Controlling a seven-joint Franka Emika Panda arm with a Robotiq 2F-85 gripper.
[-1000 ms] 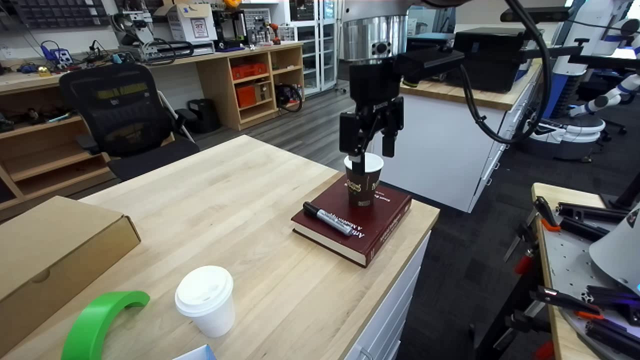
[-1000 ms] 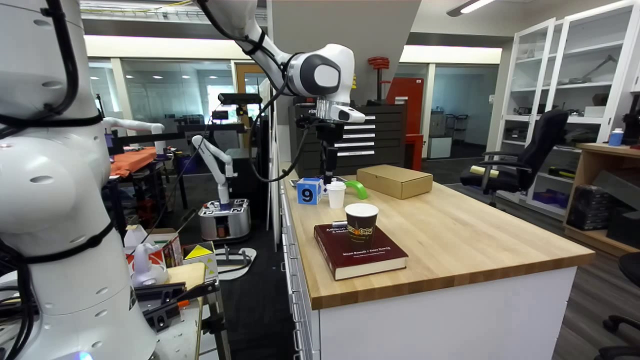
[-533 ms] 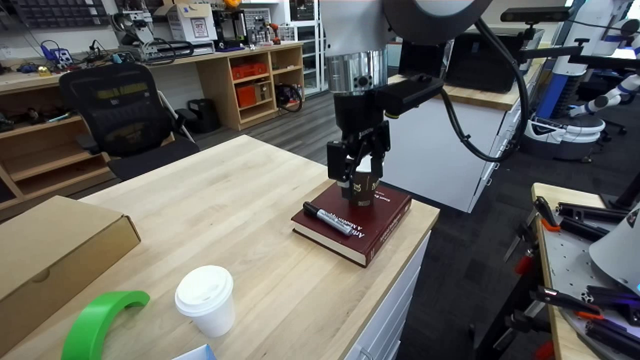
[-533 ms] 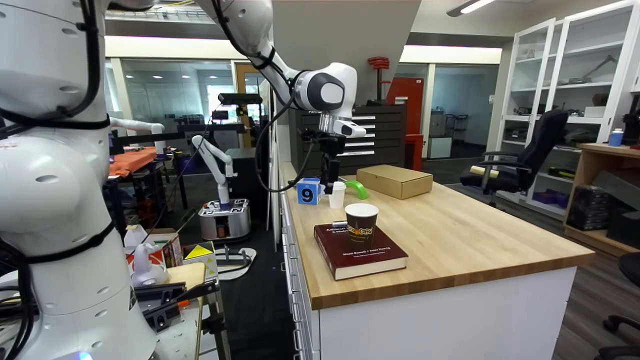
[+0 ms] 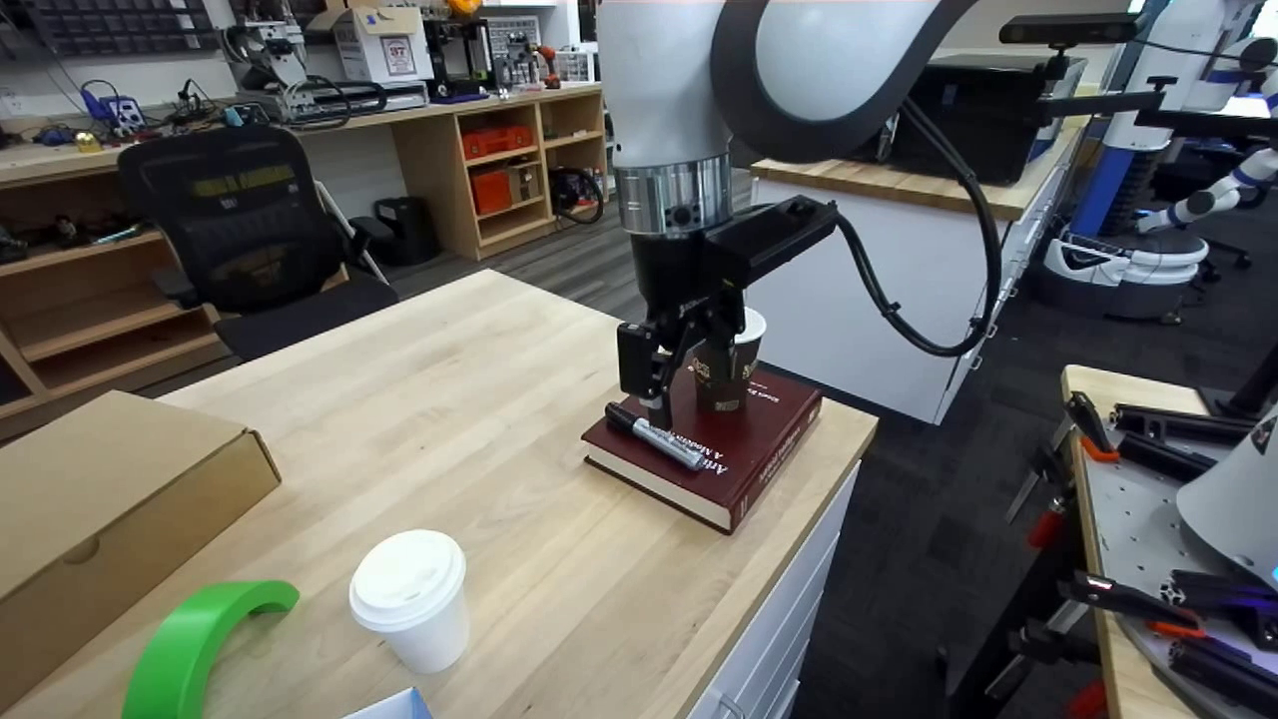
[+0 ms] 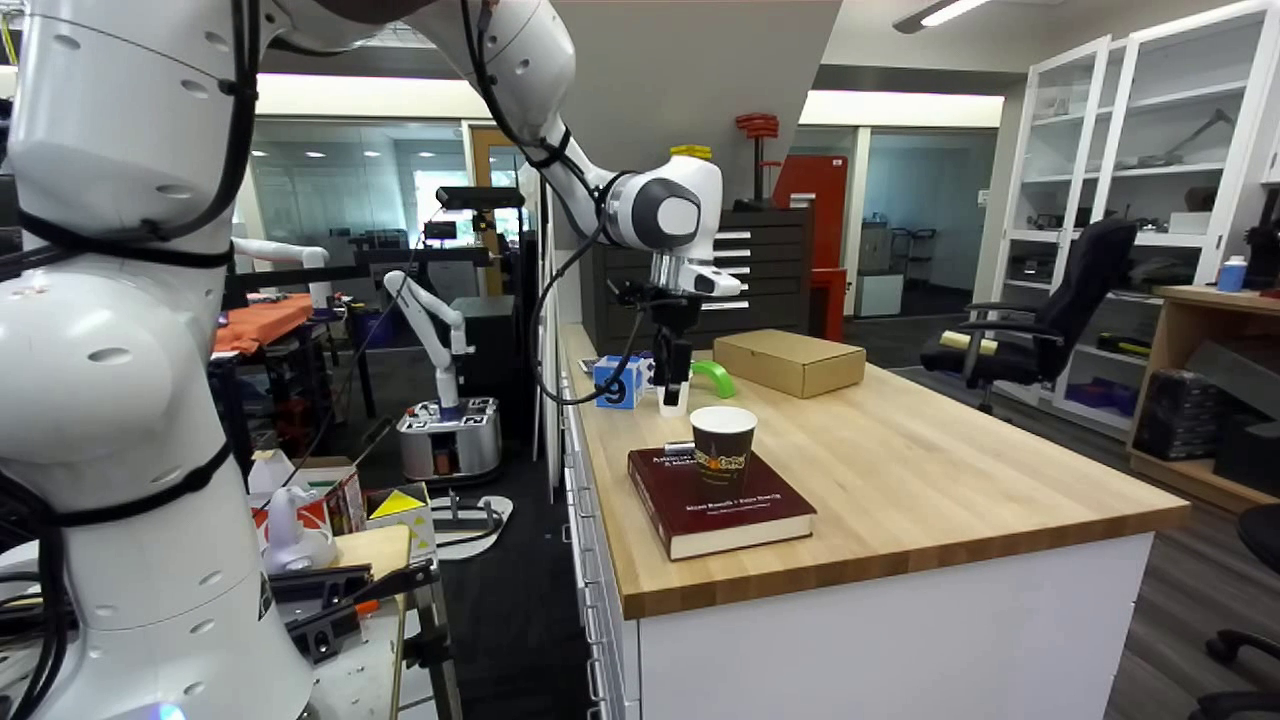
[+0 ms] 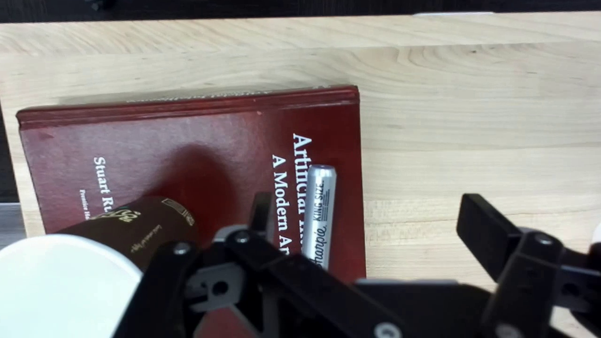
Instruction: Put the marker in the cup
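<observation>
While the marker (image 7: 321,216) lies outside the upright cup (image 6: 722,446), the hand (image 7: 373,219) is spread wide.

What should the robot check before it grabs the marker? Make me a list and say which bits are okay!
1. Gripper open: ok, its fingers are apart.
2. Marker lying on the maroon book: ok.
3. Marker midway between the fingers: not ok, in the wrist view it looks nearer one finger.
4. Fingers low enough to grab: cannot tell, the height gap isn't clear.
5. Brown cup upright: ok, it stands on the same book.
6. Gripper not touching the cup: cannot tell, they overlap in the wrist view.
</observation>
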